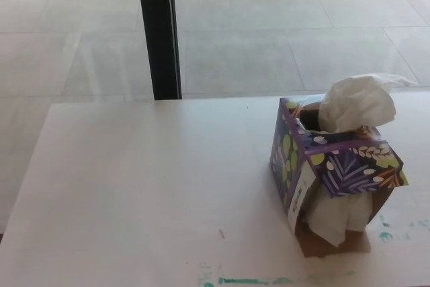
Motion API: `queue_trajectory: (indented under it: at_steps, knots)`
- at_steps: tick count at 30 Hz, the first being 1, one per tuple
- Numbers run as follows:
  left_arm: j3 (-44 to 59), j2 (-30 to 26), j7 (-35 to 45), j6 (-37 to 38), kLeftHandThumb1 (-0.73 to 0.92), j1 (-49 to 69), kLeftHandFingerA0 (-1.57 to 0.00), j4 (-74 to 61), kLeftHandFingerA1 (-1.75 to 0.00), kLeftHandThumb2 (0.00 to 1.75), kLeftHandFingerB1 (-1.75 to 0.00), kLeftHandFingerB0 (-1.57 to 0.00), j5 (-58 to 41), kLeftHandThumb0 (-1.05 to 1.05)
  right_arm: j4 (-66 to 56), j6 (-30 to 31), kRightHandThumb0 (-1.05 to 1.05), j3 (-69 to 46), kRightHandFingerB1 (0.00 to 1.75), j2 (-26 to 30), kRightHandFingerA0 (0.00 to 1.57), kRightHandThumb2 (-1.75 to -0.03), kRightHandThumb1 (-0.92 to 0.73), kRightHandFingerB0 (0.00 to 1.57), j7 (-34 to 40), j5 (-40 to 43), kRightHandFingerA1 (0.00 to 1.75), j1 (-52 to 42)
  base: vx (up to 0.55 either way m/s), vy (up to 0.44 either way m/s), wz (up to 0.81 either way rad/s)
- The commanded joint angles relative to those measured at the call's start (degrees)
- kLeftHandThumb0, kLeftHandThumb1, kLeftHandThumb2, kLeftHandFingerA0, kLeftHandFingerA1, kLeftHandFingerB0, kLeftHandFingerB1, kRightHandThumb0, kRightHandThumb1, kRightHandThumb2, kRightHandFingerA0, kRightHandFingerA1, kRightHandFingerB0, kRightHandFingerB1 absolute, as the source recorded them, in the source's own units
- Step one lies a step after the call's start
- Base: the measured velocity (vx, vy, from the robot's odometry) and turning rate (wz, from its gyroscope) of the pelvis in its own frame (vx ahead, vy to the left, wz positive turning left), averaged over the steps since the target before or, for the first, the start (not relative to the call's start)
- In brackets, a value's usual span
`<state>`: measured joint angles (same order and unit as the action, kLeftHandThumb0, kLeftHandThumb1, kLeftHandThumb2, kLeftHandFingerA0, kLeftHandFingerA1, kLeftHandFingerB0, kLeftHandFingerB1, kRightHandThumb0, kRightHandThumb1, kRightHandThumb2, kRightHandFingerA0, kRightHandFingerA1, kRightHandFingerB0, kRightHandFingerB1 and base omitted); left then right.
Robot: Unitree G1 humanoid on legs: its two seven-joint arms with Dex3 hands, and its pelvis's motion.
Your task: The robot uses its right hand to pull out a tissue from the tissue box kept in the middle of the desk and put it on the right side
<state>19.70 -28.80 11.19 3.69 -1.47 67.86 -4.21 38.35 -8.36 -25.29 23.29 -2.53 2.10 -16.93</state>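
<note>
Head view, looking down on a pale desk (134, 186) that fills the lower part of the frame. Neither robot hand shows anywhere, so whether their fingers are apart or together cannot be told. The tissue box (322, 169) stands towards the desk's right edge, closer to the near edge than the far one, and is turned at an angle so that one corner faces the camera. Box is purple with green leaf and white sprig print. A white tissue (356, 102) puffs up out of the top opening, crumpled, its tip trailing off to the right. The box's near side is torn or flapped open: the printed panel juts outward, brown card shows beneath it, and a second wad of white tissue (339, 216) bulges out there, reaching down to the desk surface. Green paint marks (252, 280) smear along the desk's near edge, with a few more specks right of the box. Beyond the far edge lies a grey tiled floor (282, 38) with bright patches of light, and a black upright post (160, 31) rises from behind the desk's far edge.
</note>
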Motion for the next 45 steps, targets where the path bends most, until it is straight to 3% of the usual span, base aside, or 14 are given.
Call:
queue_trajectory:
  at_steps: [1, 3, 4, 6, 8, 9, 13, 14, 19, 31, 40, 41, 42, 45]
  knots:
    - [0.4, -1.1, 1.6, 0.9, 0.90, 0.0, -0.79, 0.6, -1.08, 1.01, -0.95, -0.51, -1.2, -0.87, -4.1, 2.2, -0.69, -3.0, 0.65, 2.8, 0.79, -0.60, -0.66, 0.38, -1.6, 3.7, 0.86, 0.7, 0.00, 0.000, 0.00]
    - [0.1, -1.1, 1.8, 1.3, 0.90, 0.4, -0.79, 0.5, -1.09, 1.03, -0.96, -0.52, -1.1, -0.87, -5.7, 3.7, -0.73, -4.1, 0.63, 3.9, 0.80, -0.96, -0.54, 0.36, -1.2, 4.3, 0.85, 3.2, 0.00, 0.000, 0.00]
    - [0.0, -1.1, 1.6, 1.5, 0.90, 0.8, -0.79, 0.7, -1.09, 1.02, -0.96, -0.52, -1.0, -0.86, -7.9, 5.2, -0.70, -4.2, 0.56, 4.6, 0.81, -0.60, -0.67, 0.37, -0.9, 4.1, 0.85, 4.0, 0.00, 0.000, 0.00]
    - [-0.3, -1.2, 1.5, 1.9, 0.91, 1.2, -0.80, 1.0, -1.08, 1.02, -0.95, -0.53, -0.7, -0.86, -14.7, 4.9, -0.80, -4.4, 0.58, 5.6, 0.80, -1.00, -0.59, 0.29, 0.5, 3.2, 0.90, 5.8, 0.00, 0.000, 0.00]
    - [0.0, -1.0, 1.4, 1.6, 0.90, 1.6, -0.81, 1.1, -1.10, 1.01, -0.96, -0.53, -1.1, -0.86, -23.0, 9.6, -0.75, -4.7, 0.42, 7.2, 0.70, -0.63, -0.76, 0.27, 1.2, 3.1, 0.89, 8.7, 0.00, 0.000, 0.00]
    - [0.5, -0.8, 1.4, 1.2, 0.89, 1.7, -0.81, 0.6, -1.12, 1.03, -0.99, -0.55, -1.7, -0.84, -25.2, 12.5, -0.75, -4.7, 0.48, 8.2, 0.66, -0.96, -0.61, 0.20, 1.1, 3.5, 0.85, 11.2, 0.00, 0.000, 0.00]
    - [0.6, -0.6, 1.4, 1.6, 0.87, 1.9, -0.80, 0.9, -1.11, 1.02, -1.00, -0.57, -1.8, -0.86, -32.3, 18.3, -0.77, -4.5, 0.50, 9.9, 0.54, -0.98, -0.66, 0.20, -0.1, 5.9, 0.75, 18.4, 0.00, 0.000, 0.00]
    - [0.3, -0.8, 1.4, 1.8, 0.88, 2.2, -0.80, 0.7, -1.10, 1.02, -0.99, -0.56, -1.5, -0.86, -33.8, 19.5, -0.65, -4.0, 0.37, 10.0, 0.52, -0.63, -0.77, 0.25, -0.1, 5.9, 0.69, 19.9, 0.00, 0.000, 0.00]
    - [-0.1, -1.1, 1.3, 1.7, 0.89, 2.5, -0.79, 0.8, -1.08, 1.02, -0.97, -0.55, -1.1, -0.85, -40.2, 23.0, -0.50, 4.7, 0.44, 13.5, 0.53, -0.82, -0.58, 0.16, -3.2, 0.0, 0.68, 31.5, 0.00, 0.000, 0.00]
    - [0.4, -0.9, 1.3, 1.9, 0.90, 3.4, -0.81, 1.6, -1.11, 1.02, -0.99, -0.55, -1.6, -0.87, -39.7, 30.4, -0.61, 21.2, 0.31, 12.8, 0.79, -0.61, -0.70, 0.28, -7.5, -5.6, 0.64, 50.9, 0.00, 0.000, 0.00]
    - [0.8, -1.2, 1.7, 2.2, 0.90, 4.3, -0.78, 1.3, -1.09, 1.01, -0.97, -0.53, -2.0, -0.86, -28.8, 31.9, -0.74, 36.8, 0.38, 16.5, 0.86, -1.01, -0.59, 0.01, -17.3, -13.5, 0.84, 63.9, 0.00, 0.000, 0.00]
    - [0.6, -1.1, 1.7, 2.5, 0.90, 4.3, -0.77, 1.4, -1.08, 1.00, -0.96, -0.53, -1.9, -0.87, -27.7, 35.6, -0.83, 39.5, 0.25, 17.6, 0.80, -0.68, -0.75, 0.09, -20.1, -14.8, 0.86, 66.1, 0.00, 0.000, 0.00]
    - [0.5, -1.2, 1.7, 2.6, 0.91, 4.3, -0.77, 1.5, -1.08, 1.00, -0.95, -0.52, -1.7, -0.87, -26.7, 37.7, -0.77, 41.2, 0.29, 18.3, 0.76, -1.06, -0.62, 0.00, -21.9, -15.7, 0.83, 67.7, 0.00, 0.000, 0.00]
    - [1.1, -1.2, 1.8, 1.7, 0.90, 4.0, -0.80, 1.4, -1.11, 1.00, -0.97, -0.53, -2.4, -0.86, -21.3, 36.6, -0.89, 45.7, 0.28, 19.8, 0.71, -1.04, -0.69, 0.05, -25.3, -18.7, 0.78, 71.6, 0.00, 0.000, 0.00]
